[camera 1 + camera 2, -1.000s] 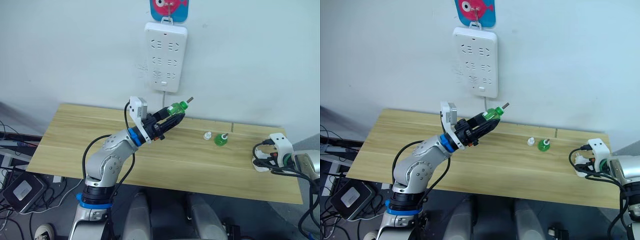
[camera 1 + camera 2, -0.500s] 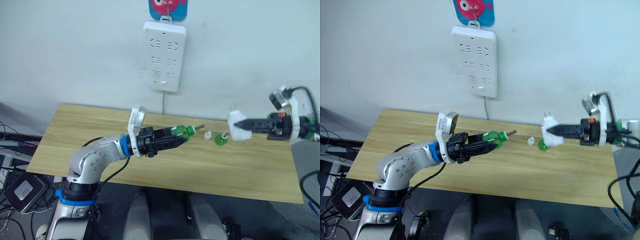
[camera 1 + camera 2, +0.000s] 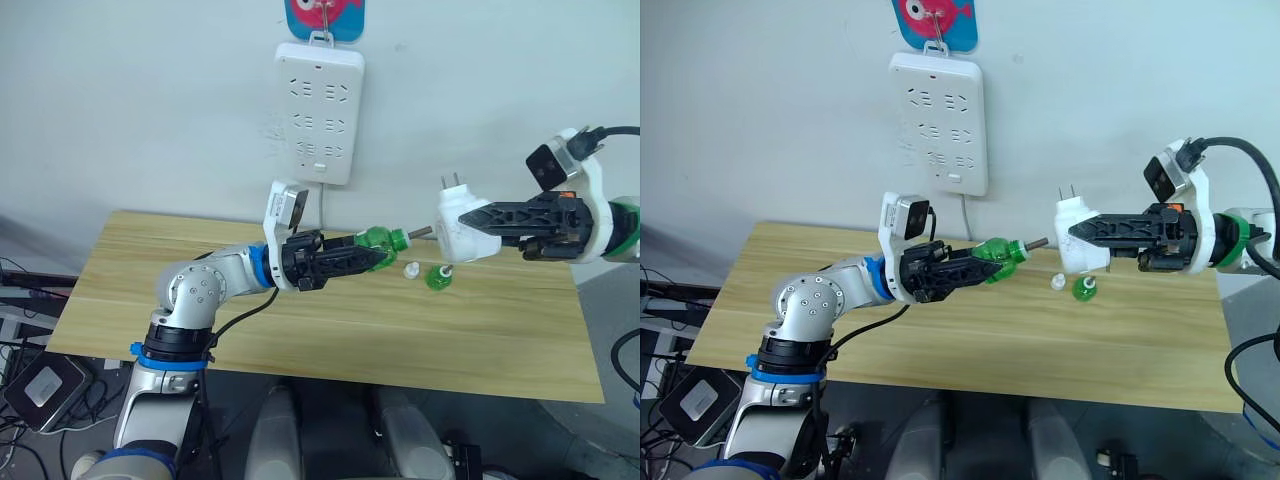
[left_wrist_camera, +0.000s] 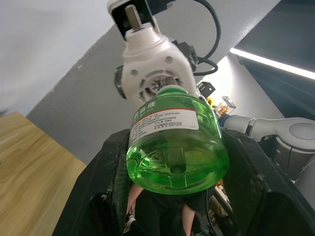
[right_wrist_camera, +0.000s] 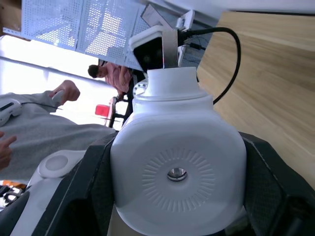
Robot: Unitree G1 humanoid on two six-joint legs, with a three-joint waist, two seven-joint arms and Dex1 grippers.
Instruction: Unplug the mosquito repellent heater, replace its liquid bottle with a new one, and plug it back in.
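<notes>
mosquito repellent heater (image 3: 458, 226) clamped in right claw (image 3: 482, 222) | left claw (image 3: 366, 260) clamped on green bottle (image 3: 380, 240)

green bottle (image 4: 177, 142) | white-and-red label; small print there illegible

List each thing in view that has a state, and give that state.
mosquito repellent heater: unplugged, held in the air by the right gripper.
green bottle: uncapped, held by the left gripper, wick pointing at the heater.
second green bottle: upright on the table.
white cap: off, beside it.
power strip: hung on wall, sockets free.
</notes>
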